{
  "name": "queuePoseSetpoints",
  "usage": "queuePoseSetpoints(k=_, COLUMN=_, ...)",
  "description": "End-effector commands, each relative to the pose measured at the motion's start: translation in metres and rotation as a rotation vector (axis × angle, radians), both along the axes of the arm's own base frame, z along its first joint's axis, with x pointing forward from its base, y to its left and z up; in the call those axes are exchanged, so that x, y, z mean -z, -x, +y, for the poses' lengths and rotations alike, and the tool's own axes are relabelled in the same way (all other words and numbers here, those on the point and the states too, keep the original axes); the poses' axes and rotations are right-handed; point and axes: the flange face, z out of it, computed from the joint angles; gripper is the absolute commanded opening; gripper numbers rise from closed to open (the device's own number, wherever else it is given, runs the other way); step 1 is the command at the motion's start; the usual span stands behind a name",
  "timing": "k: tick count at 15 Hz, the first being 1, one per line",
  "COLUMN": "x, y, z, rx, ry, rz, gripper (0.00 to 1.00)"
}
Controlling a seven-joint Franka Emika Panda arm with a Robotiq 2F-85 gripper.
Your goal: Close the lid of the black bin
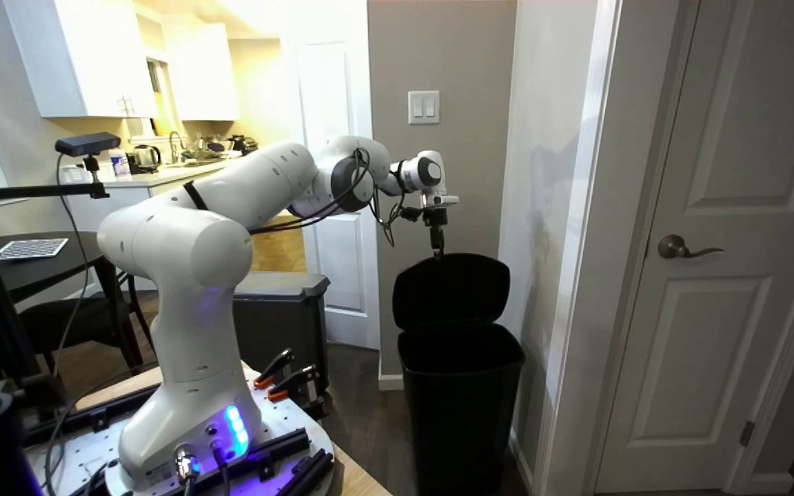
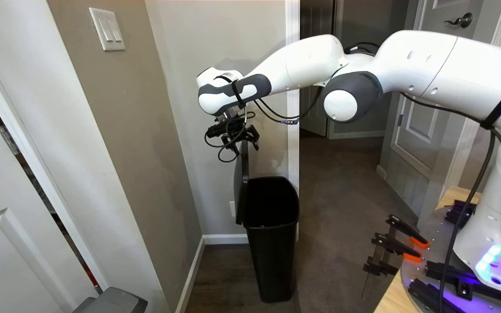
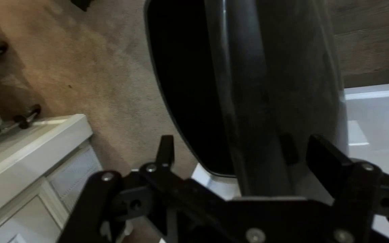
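black bin: mouth open | lid: upright at bin's edge | gripper: wide, astride lid's top edge | wall: near bin

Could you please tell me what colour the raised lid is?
The lid is black, showing best in an exterior view.

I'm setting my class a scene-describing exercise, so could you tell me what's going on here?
A Franka Emika Panda arm has its fingers at the top edge of the flip lid of a black kitchen bin. The lid stands upright, so the bin is open. In the wrist view the fingers are spread, with the lid between them; whether they touch it is hard to tell. Most likely, the lid is about to be swung shut.
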Motion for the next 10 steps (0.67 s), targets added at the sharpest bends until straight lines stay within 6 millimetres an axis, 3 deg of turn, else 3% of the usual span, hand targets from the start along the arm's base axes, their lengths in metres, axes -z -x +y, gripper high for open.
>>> queuePoseSetpoints(k=1, x=-0.005, y=0.022, z=-0.011, rx=0.102, ry=0.116, rz=0.131, gripper=1.0)
queuePoseSetpoints(k=3, x=-0.006, y=0.033, z=-0.018, rx=0.145, ry=0.165, rz=0.204, gripper=1.0)
queuePoseSetpoints(k=5, x=-0.006, y=0.029, z=-0.017, rx=0.116, ry=0.112, rz=0.195, gripper=1.0)
queuePoseSetpoints(k=6, x=0.002, y=0.029, z=-0.019, rx=0.119, ry=0.128, rz=0.193, gripper=1.0)
queuePoseSetpoints(k=10, x=-0.002, y=0.027, z=-0.017, rx=0.116, ry=0.125, rz=0.184, gripper=1.0)
